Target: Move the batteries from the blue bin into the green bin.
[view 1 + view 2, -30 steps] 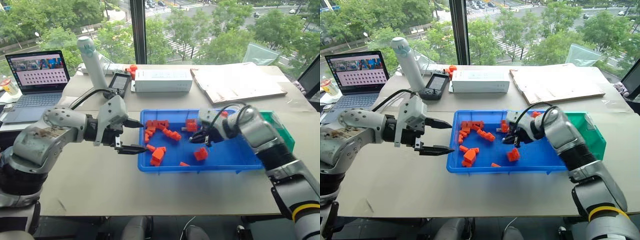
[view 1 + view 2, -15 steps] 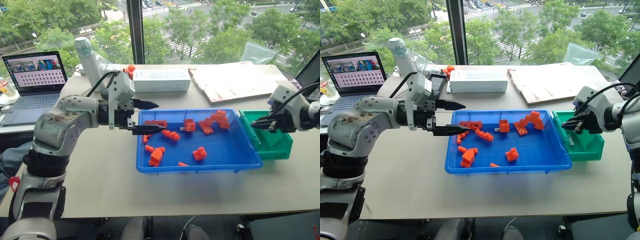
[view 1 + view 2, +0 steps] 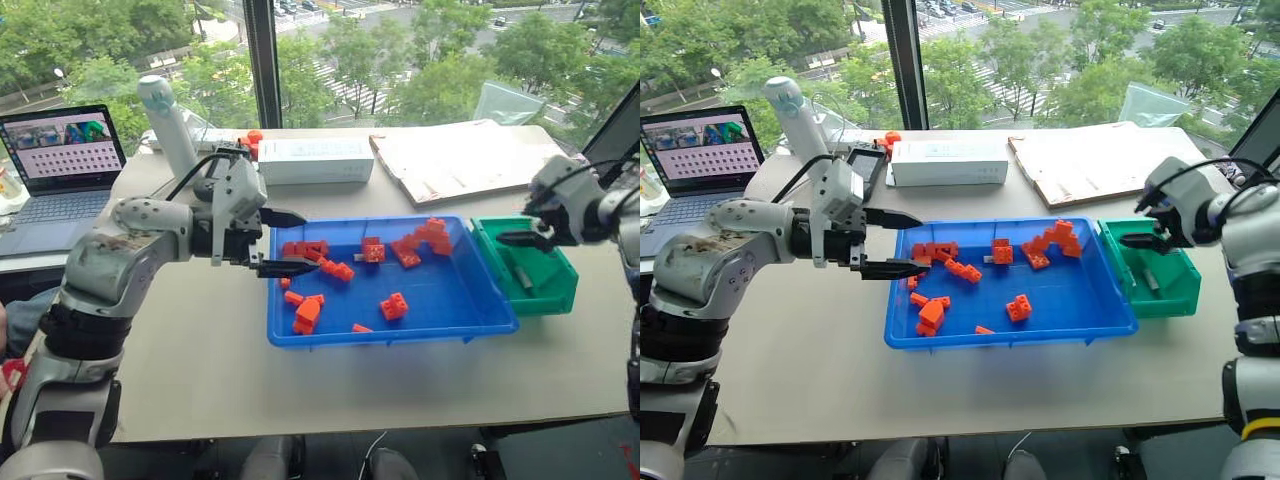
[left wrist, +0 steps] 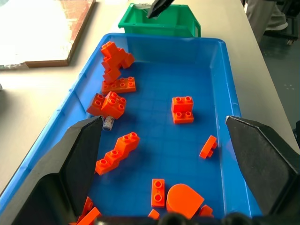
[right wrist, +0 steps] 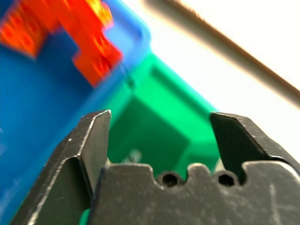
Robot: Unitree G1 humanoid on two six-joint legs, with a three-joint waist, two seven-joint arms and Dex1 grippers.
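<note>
The blue bin (image 3: 392, 338) lies mid-table with scattered orange bricks (image 3: 394, 306) in it. One silvery battery (image 4: 108, 123) rests on the bin floor against a brick. To its right stands the green bin (image 3: 548, 298), and another battery (image 3: 524, 279) lies inside it. My right gripper (image 3: 512, 233) hovers over the green bin, open, nothing between its fingers (image 5: 96, 140). Over the blue bin's left end, my left gripper (image 3: 308, 240) is held open and empty, pointing along the bin.
Behind the bins are a white box (image 3: 315, 158), a flat board with papers (image 3: 460, 160), a handheld device (image 3: 865, 160) and a white cylinder (image 3: 165, 120). A laptop (image 3: 60, 150) sits at the far left. The table's front strip is bare.
My right gripper swung from over the blue bin to over the green bin and opened; a battery now lies in the green bin. My left gripper shifted slightly over the blue bin's left end.
</note>
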